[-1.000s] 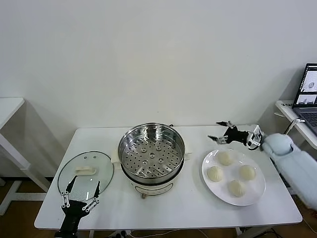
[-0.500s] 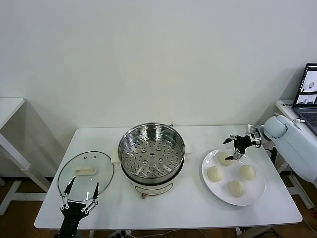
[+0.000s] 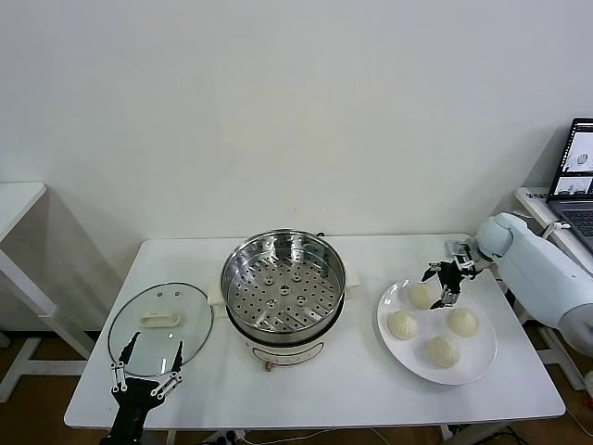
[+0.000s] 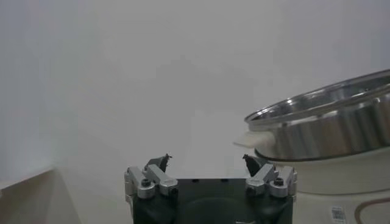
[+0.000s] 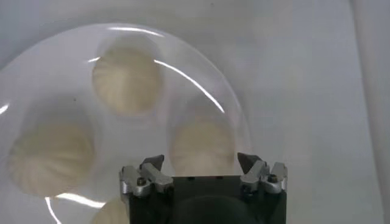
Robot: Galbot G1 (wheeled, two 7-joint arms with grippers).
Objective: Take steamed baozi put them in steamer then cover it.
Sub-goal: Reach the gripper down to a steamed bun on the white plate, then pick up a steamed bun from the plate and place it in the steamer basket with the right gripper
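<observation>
Baozi (image 3: 422, 296), all four, sit on the plate (image 3: 477, 362), steamer (image 3: 283, 283) empty and lid (image 3: 159, 326) off; right gripper (image 3: 444, 281) spread over one, left gripper (image 3: 148, 364) spread, idle.

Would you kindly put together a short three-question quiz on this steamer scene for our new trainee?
1. How many steamed baozi lie on the white plate?
2. True or false: the glass lid already covers the steamer.
3. Which gripper is over the plate? A) left gripper B) right gripper

Key:
1. Four, all on the plate; none in the steamer.
2. False: the lid lies flat on the table to the steamer's left, and the steamer stands open.
3. B. Its jaws straddle the plate's rear baozi; the left gripper waits open near the lid's front edge.
</observation>
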